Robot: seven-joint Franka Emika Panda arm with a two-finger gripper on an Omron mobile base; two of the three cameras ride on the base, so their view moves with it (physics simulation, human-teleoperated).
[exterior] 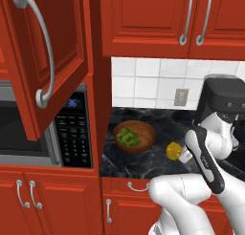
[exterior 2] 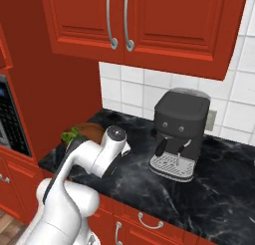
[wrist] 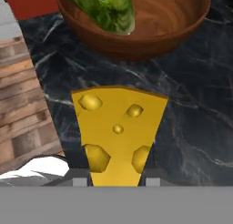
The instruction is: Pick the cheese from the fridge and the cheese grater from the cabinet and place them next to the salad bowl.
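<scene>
Cheese at the counter: how to set it down well

Cheese (wrist: 119, 134) is in the grip of the gripper (wrist: 117, 180): in the hand view the yellow wedge with its holes stands between the two dark finger tips, which are closed narrow on its thin end. In the left base view the same yellow piece (exterior: 174, 150) is low over the black marble counter (exterior: 153, 160), just beside the wooden salad bowl (exterior: 134, 136) and to the right of it. I cannot tell from these pictures if the wedge already touches the stone or hangs a little above it.

The step in hand, as I judge it, is to place the cheese next to the bowl. To do it well, the hand should go straight down until the wedge rests on the counter, and only then let the jaws part. If they part too early, the wedge may fall and roll or tip. The place looks good: near the bowl with its lettuce (wrist: 105, 9), but apart from its rim, so the cheese should not lean on the wood.

After the release, the hand should rise straight up, so that the fingers do not drag the wedge sideways. The coffee machine (exterior 2: 179, 134) stands well apart on the right and is not in the way.

The grater is not yet beside the bowl, so about half of the task remains.
</scene>
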